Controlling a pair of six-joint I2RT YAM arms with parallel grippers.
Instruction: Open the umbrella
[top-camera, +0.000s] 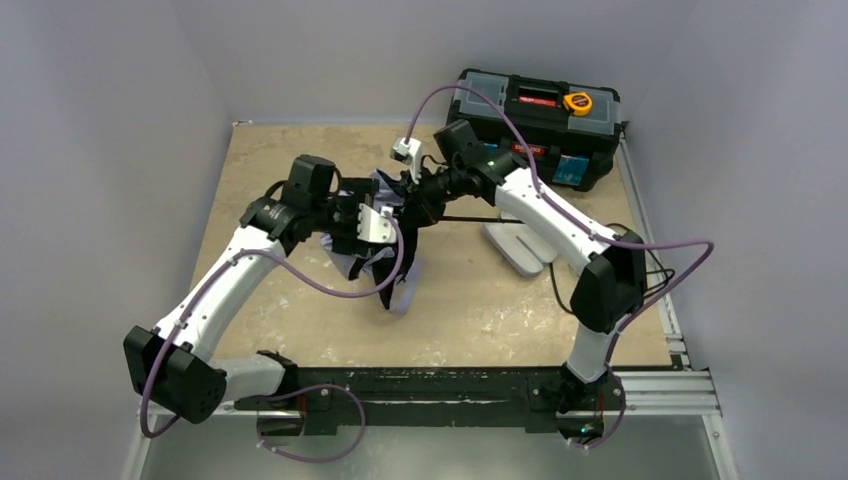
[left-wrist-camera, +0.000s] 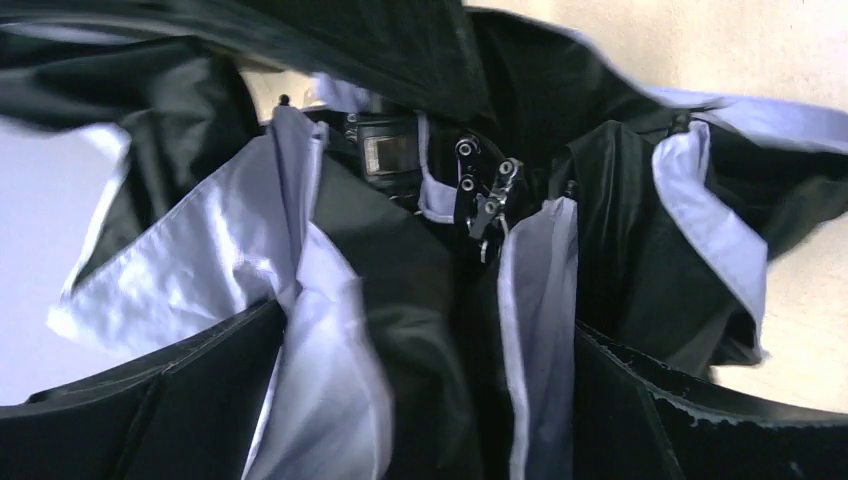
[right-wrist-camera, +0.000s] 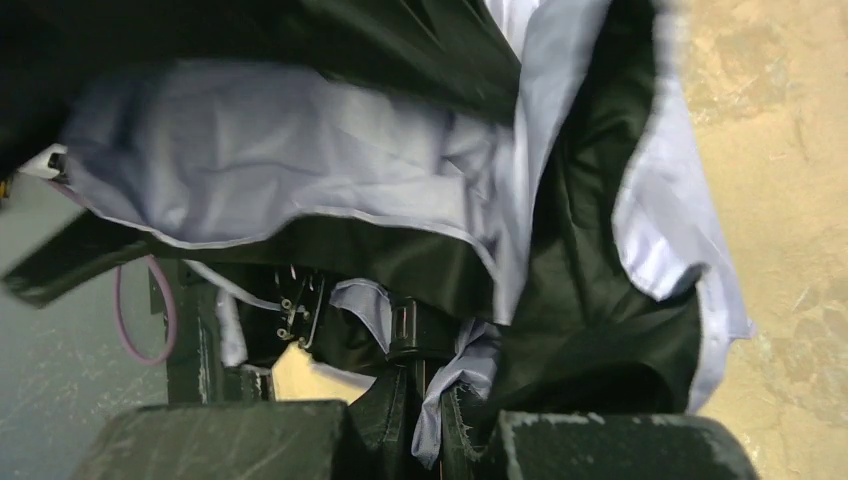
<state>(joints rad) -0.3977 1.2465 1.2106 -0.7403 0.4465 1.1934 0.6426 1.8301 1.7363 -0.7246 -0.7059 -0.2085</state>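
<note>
The umbrella (top-camera: 385, 265) hangs as a bunched mass of black and pale lavender fabric between the two grippers at mid-table. My left gripper (top-camera: 372, 225) reaches in from the left. In the left wrist view its jaws (left-wrist-camera: 435, 400) stand wide open, with loose folds of umbrella fabric (left-wrist-camera: 330, 300) lying between the fingers (left-wrist-camera: 150, 410) and metal rib joints (left-wrist-camera: 485, 195) beyond. My right gripper (top-camera: 412, 200) comes in from the right. Its jaws (right-wrist-camera: 425, 440) are shut on the umbrella's thin dark shaft and a lavender strip of fabric, just below a black collar (right-wrist-camera: 405, 330). The knob handle is hidden.
A pale lavender oval case (top-camera: 520, 245) lies open on the table right of the umbrella, under the right arm. A black toolbox (top-camera: 540, 115) with a yellow tape measure (top-camera: 578, 101) stands at the back right. Grey walls enclose the tan table (top-camera: 280, 160).
</note>
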